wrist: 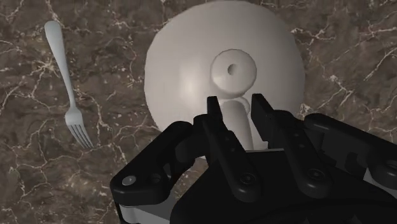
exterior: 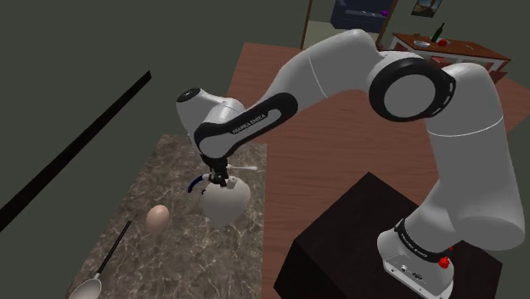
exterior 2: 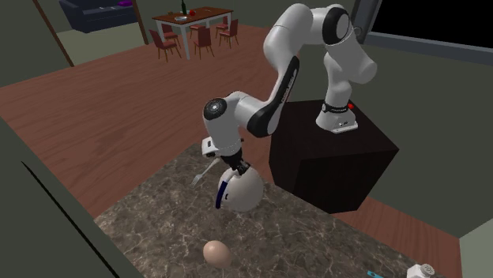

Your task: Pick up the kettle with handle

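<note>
A round white kettle [exterior: 228, 204] [exterior 2: 243, 192] stands on the dark marble counter [exterior: 183, 259], with a dark blue strip [exterior 2: 223, 193] curving down its side. My black gripper [exterior: 222, 179] [exterior 2: 236, 169] comes down on it from above. In the wrist view the kettle's dome [wrist: 191, 70] and its lid knob [wrist: 233, 69] lie just past the gripper [wrist: 235, 107], which is shut on a white upright piece of the kettle's handle [wrist: 238, 121]. I cannot tell whether the kettle's base touches the counter.
A fork [wrist: 67, 86] [exterior 2: 202, 174] lies on the counter beside the kettle. A brownish egg-shaped thing [exterior: 157, 218] [exterior 2: 216, 253] and a long spoon [exterior: 95, 273] lie farther along. The black stand [exterior: 365, 246] [exterior 2: 332, 158] borders the counter.
</note>
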Controlling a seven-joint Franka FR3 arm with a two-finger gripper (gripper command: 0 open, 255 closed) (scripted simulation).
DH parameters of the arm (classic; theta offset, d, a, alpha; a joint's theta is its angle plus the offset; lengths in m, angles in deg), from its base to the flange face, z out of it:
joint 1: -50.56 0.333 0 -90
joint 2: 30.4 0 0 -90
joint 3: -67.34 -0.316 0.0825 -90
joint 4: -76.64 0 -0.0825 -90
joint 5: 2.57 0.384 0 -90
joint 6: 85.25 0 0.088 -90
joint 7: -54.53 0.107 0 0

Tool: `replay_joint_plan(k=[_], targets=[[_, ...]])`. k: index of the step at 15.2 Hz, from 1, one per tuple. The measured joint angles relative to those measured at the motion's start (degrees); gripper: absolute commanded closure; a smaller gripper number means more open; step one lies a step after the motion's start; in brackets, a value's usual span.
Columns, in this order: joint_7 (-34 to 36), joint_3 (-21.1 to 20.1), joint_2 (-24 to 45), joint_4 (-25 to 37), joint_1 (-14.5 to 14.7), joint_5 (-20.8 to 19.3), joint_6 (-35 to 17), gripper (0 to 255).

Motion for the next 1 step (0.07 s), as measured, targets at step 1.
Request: replay_joint_plan(k=[1], targets=[[-0.02, -0.07, -0.38, -0.12, -0.05, 0.09, 0.25, 255]])
